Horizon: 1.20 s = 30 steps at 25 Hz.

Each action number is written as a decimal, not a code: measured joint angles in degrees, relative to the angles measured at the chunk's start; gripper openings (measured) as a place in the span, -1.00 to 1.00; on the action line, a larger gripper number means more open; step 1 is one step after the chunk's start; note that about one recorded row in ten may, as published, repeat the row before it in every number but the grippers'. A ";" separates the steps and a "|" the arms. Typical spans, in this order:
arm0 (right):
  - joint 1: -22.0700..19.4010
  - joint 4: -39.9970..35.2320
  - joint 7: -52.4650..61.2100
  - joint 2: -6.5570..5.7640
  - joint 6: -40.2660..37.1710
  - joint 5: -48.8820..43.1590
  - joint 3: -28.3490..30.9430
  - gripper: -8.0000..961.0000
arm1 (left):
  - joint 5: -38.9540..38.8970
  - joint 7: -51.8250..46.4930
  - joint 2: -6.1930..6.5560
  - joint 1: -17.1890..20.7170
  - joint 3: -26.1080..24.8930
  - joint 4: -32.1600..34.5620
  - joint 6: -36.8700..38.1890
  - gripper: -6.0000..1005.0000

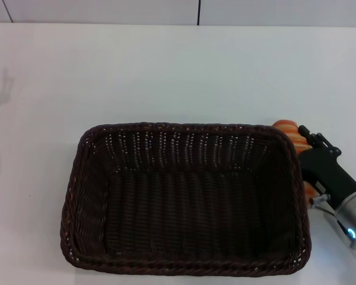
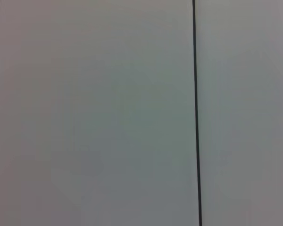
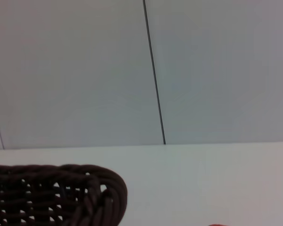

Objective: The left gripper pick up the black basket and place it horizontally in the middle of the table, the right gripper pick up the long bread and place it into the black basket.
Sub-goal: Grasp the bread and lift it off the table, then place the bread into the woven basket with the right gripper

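Note:
The black basket lies lengthwise across the middle of the white table, and nothing is inside it. The long bread, orange-brown with cream stripes, lies just outside the basket's right end. My right gripper is down over the bread and hides its middle; a bit of crust shows below it by the basket's rim. In the right wrist view a corner of the basket shows low down, with the table beyond it. My left gripper is out of view; its wrist view shows only a pale wall.
A pale wall with a dark vertical seam stands behind the table's far edge. The basket's front rim lies close to the near edge of the head view.

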 joint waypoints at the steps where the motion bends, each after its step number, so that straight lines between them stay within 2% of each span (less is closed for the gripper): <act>1: -0.25 0.09 -0.13 -0.01 -0.60 0.00 -0.02 0.64 | 0.29 -0.05 0.00 0.00 -0.01 0.01 0.11 0.62; 6: -1.62 -0.34 -0.35 0.03 -6.27 0.50 0.48 0.37 | 1.74 -0.14 0.00 0.01 -0.24 -0.04 0.19 0.62; 8: -2.41 -0.46 -0.37 -0.04 -9.19 0.54 1.35 0.33 | 1.93 -0.16 0.00 0.03 -0.28 -0.05 0.18 0.62; 9: -3.75 -0.72 -0.39 -0.07 -13.67 0.57 3.21 0.31 | 1.97 -0.17 -0.01 0.06 -0.25 -0.18 0.18 0.62; 10: -3.75 -0.72 -0.39 -0.07 -13.67 0.57 3.21 0.30 | 1.98 -0.17 0.00 0.07 -0.20 -0.23 0.19 0.62; 13: -6.10 -1.47 -0.40 -0.08 -21.45 0.62 6.68 0.25 | 2.00 -0.18 -0.05 0.13 -0.08 -0.36 0.19 0.62; 14: -7.45 -1.72 -0.41 -0.08 -27.14 0.64 7.90 0.23 | 1.99 -0.19 -0.09 0.22 -0.06 -0.40 0.21 0.62; 15: -7.45 -1.72 -0.41 -0.08 -27.14 0.64 7.90 0.21 | 1.99 -0.19 -0.09 0.22 -0.06 -0.40 0.21 0.62; 19: -9.34 -1.84 -0.44 -0.08 -40.32 -0.09 7.95 0.13 | 1.99 -0.32 -0.13 0.36 0.00 -0.64 0.32 0.62; 20: -9.34 -1.84 -0.44 -0.08 -40.32 -0.09 7.95 0.10 | 2.01 -0.37 -0.16 0.36 0.13 -0.66 0.39 0.62; 21: -9.31 -1.31 -0.45 -0.06 -44.11 -2.10 7.35 0.08 | 2.03 -0.40 -0.19 0.35 0.28 -0.67 0.44 0.62; 26: -7.76 1.14 -0.47 -0.02 -47.71 -8.40 7.08 0.04 | 2.06 -0.43 -0.19 0.09 0.44 -0.69 0.60 0.62; 29: -4.13 3.26 -0.47 0.11 -45.06 -13.76 7.06 0.01 | 2.07 -0.43 -0.23 -0.06 0.45 -0.69 0.62 0.62; 30: -4.13 3.26 -0.47 0.11 -45.06 -13.76 7.06 0.00 | 2.07 -0.43 -0.23 -0.06 0.45 -0.69 0.62 0.62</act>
